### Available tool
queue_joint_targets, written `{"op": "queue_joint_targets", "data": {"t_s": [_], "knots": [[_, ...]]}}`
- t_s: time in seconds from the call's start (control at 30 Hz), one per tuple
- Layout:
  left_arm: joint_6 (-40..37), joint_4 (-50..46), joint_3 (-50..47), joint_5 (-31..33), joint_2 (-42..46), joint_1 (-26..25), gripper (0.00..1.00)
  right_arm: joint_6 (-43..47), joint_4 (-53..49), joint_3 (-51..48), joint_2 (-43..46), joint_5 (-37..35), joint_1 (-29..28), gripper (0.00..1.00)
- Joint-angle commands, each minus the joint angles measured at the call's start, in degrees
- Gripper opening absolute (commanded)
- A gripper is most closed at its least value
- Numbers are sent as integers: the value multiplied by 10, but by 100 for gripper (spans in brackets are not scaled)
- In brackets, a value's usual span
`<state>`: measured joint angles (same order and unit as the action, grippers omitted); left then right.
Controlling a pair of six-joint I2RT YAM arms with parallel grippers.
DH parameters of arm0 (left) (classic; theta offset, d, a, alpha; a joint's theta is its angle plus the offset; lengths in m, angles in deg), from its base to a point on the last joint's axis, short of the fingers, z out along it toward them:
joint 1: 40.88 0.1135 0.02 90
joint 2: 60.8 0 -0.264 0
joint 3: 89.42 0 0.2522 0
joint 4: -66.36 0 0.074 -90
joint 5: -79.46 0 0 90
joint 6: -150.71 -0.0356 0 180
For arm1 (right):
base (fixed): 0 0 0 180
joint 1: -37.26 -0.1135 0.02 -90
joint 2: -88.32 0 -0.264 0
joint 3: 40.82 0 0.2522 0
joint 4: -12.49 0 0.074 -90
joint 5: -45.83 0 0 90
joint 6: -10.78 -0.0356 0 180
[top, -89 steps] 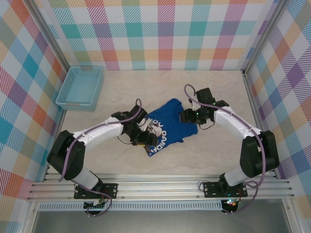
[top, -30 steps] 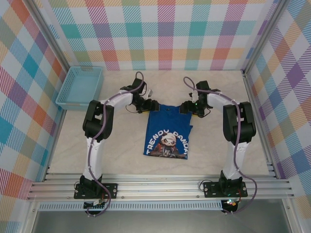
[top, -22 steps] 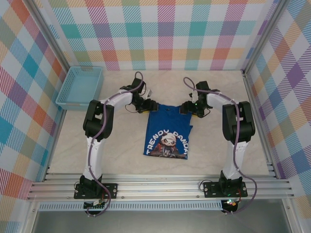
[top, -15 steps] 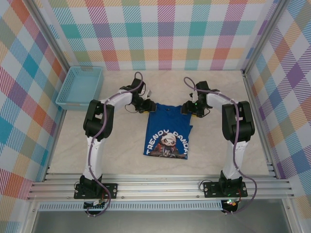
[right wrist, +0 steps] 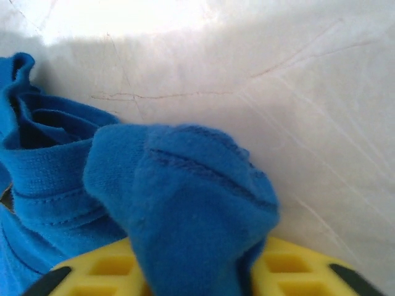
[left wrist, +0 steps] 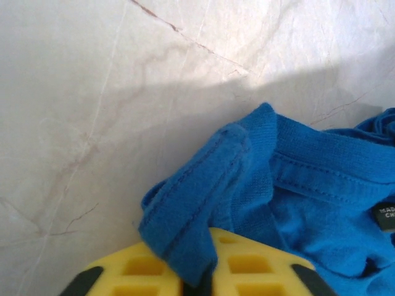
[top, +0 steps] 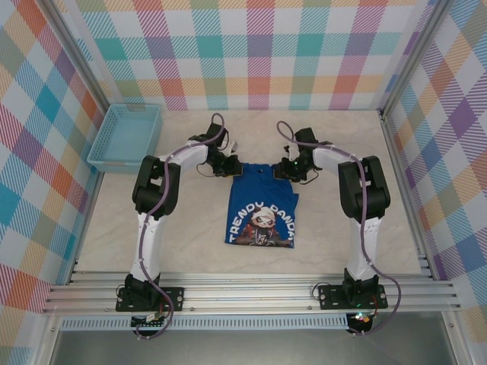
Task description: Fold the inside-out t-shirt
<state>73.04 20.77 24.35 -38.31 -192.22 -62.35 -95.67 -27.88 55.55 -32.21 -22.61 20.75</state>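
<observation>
The inside-out t-shirt (top: 262,205) is royal blue and lies as a narrow rectangle mid-table, its print facing up near the front. My left gripper (top: 233,166) is at its far left corner. In the left wrist view the yellow fingers (left wrist: 142,274) are closing on a hemmed fold of the blue cloth (left wrist: 203,185). My right gripper (top: 288,168) is at the far right corner. Its yellow fingers (right wrist: 290,268) pinch a thick wad of the blue cloth (right wrist: 185,197). The collar label (left wrist: 387,213) peeks in at the left wrist view's right edge.
A light blue mesh basket (top: 125,137) stands at the far left against the plaid wall. The marbled tabletop (top: 350,228) lies bare to both sides of the shirt and behind it. Plaid walls close in three sides.
Both grippers are closing on the shirt's far corners. The right gripper has shifted slightly left, bunching that corner. Three seconds ago both arms worked the crumpled shirt mid-table.
</observation>
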Motion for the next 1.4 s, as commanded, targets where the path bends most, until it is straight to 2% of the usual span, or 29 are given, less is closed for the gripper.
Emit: {"op": "queue_joint_targets", "data": {"t_s": [0.0, 0.03, 0.1, 0.17, 0.37, 0.53, 0.63, 0.87, 0.97, 1.1, 1.23, 1.37], "knots": [[-7, 8, 11, -40, -40, -19, 4, 11, 1, 15, -23, 4, -12, 20], [-9, 6, 16, -36, -40, -16, 0, 16, 1, 22, -23, 0, -9, 16], [-8, 8, 26, -26, -33, -8, 0, 26, 10, 39, -19, 1, -3, 6], [-7, 19, 37, -24, -23, 1, 0, 34, 23, 61, -15, 12, 1, 0], [3, 21, 141, -18, 3, 21, 0, 36, 45, 169, 7, 51, 2, 0], [-7, 7, 203, -19, 63, 27, 0, 62, 74, 187, 73, 70, 2, 0], [-10, 37, 151, -39, 125, 27, 0, 90, 99, 143, 128, 80, 2, 0], [-16, 165, -93, -66, 296, 18, 0, 137, 200, -70, 286, 125, 3, 0], [-4, 205, -144, -77, 336, 15, 0, 130, 233, -142, 338, 134, 2, 0], [-14, 172, -138, -59, 361, 14, 0, 95, 222, -140, 356, 148, 0, 0], [-34, 132, -108, -9, 361, 17, 0, 78, 202, -92, 336, 115, -2, 0], [-51, 110, -40, 31, 315, 23, 0, 74, 208, -25, 280, 73, 0, 0]]}}
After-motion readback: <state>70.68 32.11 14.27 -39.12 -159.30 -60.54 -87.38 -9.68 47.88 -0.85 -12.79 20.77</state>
